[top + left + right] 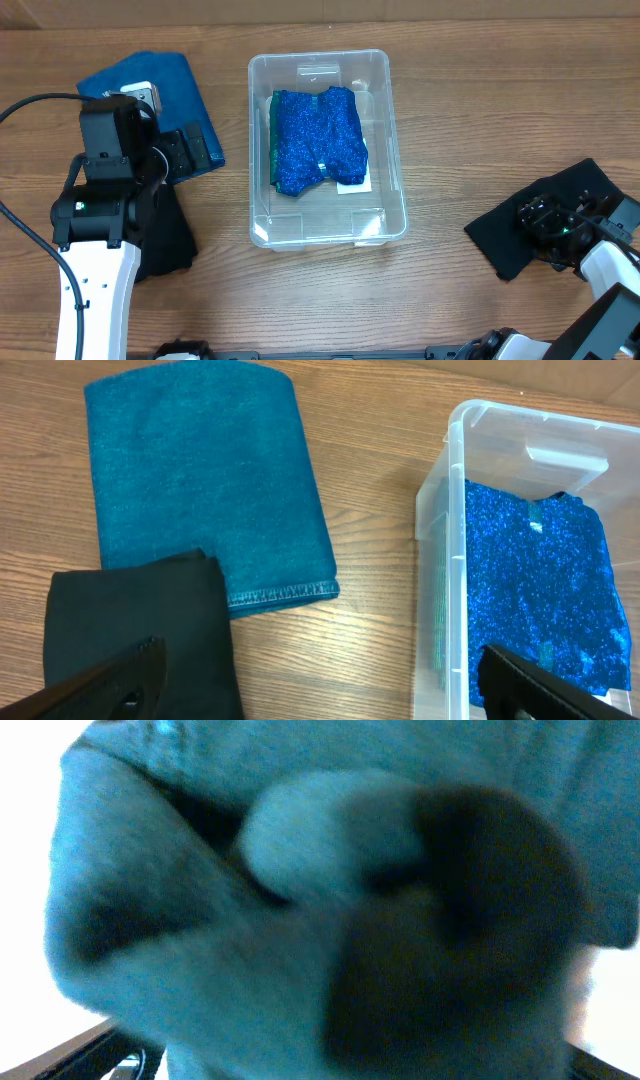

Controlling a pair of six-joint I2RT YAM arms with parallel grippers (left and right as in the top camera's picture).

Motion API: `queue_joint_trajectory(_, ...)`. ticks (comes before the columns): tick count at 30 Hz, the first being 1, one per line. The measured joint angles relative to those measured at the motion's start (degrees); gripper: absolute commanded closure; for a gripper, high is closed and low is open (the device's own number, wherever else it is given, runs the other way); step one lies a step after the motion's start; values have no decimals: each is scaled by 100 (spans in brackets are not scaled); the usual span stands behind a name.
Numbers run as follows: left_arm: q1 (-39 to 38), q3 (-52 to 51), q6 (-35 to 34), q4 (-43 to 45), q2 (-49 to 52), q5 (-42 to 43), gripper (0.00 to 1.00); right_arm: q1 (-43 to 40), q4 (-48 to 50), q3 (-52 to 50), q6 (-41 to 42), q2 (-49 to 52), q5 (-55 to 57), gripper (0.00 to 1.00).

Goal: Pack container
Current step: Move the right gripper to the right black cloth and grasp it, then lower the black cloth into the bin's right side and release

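Observation:
The clear container (384, 85) stands mid-table and holds a sparkly blue cloth (318, 138) lying over a green item. It also shows in the left wrist view (447, 520), with the blue cloth (540, 580) inside. My left gripper (320, 690) is open and empty. It hovers over the right part of the folded teal towel. My right gripper (555, 225) is down on a black cloth (505, 240) at the right. Bunched, blurred cloth (300, 920) fills its wrist view, with the fingers showing only at the lower corners, spread apart.
A folded teal towel (150, 80) lies at the back left, also in the left wrist view (200, 470). The left black cloth (165, 235) lies just in front of it, partly under my left arm. A black cable runs along the left edge.

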Motion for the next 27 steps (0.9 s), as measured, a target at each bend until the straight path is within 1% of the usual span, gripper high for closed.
queue_joint_trajectory(2, 0, 0, 0, 0, 0, 0, 0, -4, 111, -7, 24, 170, -313, 61)
queue_joint_trajectory(3, 0, 0, 0, 0, 0, 0, 0, -2, 131, -28, 31, 232, -422, 72)
queue_joint_trajectory(4, 0, 0, 0, 0, 0, 0, 0, -2, 133, -61, 37, 278, -581, 89)
queue_joint_trajectory(5, 0, 0, 0, -2, 0, 0, 0, -2, 120, -94, 31, 310, -645, 96)
queue_joint_trajectory(11, 0, 0, 0, 0, 0, 0, 0, 9, 57, -146, -44, 345, -1453, 96)
queue_joint_trajectory(14, 0, 0, 0, -2, 0, 0, 0, 275, -662, 168, -155, 262, -1873, 96)
queue_joint_trajectory(17, 0, 0, 0, 0, 0, 0, 0, 826, -1340, 1029, -260, -74, -1926, 96)
queue_joint_trajectory(21, 0, 0, 0, 0, 0, 0, 0, 1810, -2227, 2796, -326, -404, -1652, 96)
queue_joint_trajectory(22, 0, 0, 0, 0, 0, 0, 0, 2225, -2398, 3412, -330, -439, -1521, 96)
queue_joint_trajectory(23, 0, 0, 0, 0, 0, 0, 0, 2568, -2415, 3821, -343, -461, -1412, 96)
queue_joint_trajectory(27, 0, 0, 0, 0, 0, 0, 0, 3689, -2439, 4736, -516, -476, -1045, 96)
